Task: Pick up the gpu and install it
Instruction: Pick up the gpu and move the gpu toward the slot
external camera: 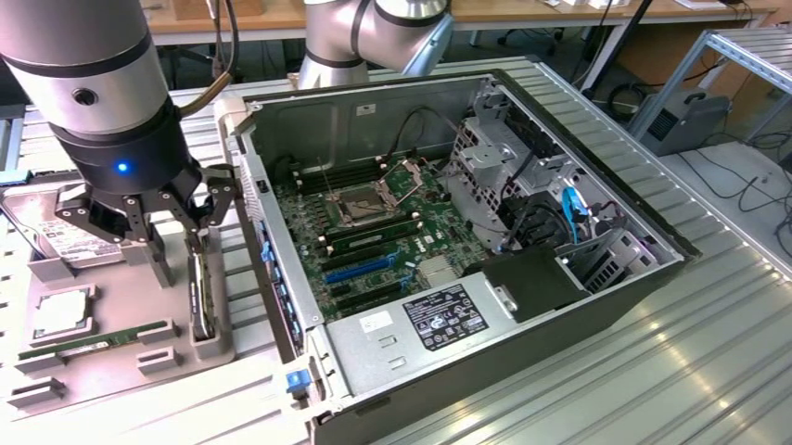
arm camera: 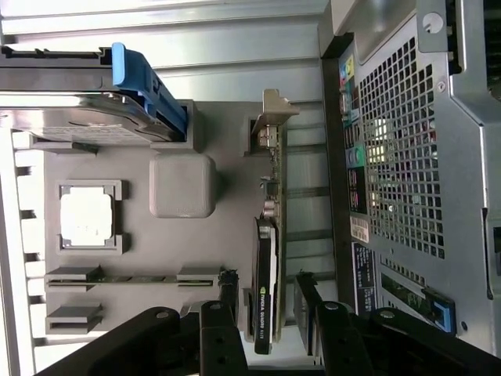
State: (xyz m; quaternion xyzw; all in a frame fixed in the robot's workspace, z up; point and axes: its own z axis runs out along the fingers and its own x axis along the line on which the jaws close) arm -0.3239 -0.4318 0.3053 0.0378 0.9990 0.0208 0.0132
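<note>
1. Two fingers (arm camera: 228,294) of the end effector (arm camera: 268,301) stand spread, one on either face of the gpu (arm camera: 266,274), with a gap showing on each side; nothing is pinched.
2. The gpu stands on edge in a slot of the gray fixture tray (external camera: 124,371), on the tray's side nearest the computer case (external camera: 495,352).
3. It is a thin dark board with a black cooler carrying a green logo; its silvery bracket (arm camera: 274,110) is at the end away from the fingers.
4. The case's perforated rear panel (arm camera: 399,149) rises just beside the gpu.
5. A gray block (arm camera: 182,184), a CPU (external camera: 59,313), a green memory stick (external camera: 99,341) and a hard drive (external camera: 62,236) with a blue carrier (arm camera: 137,82) share the tray.
6. The case lies open on the ribbed tabletop (external camera: 669,371), its motherboard (external camera: 371,232) exposed.
</note>
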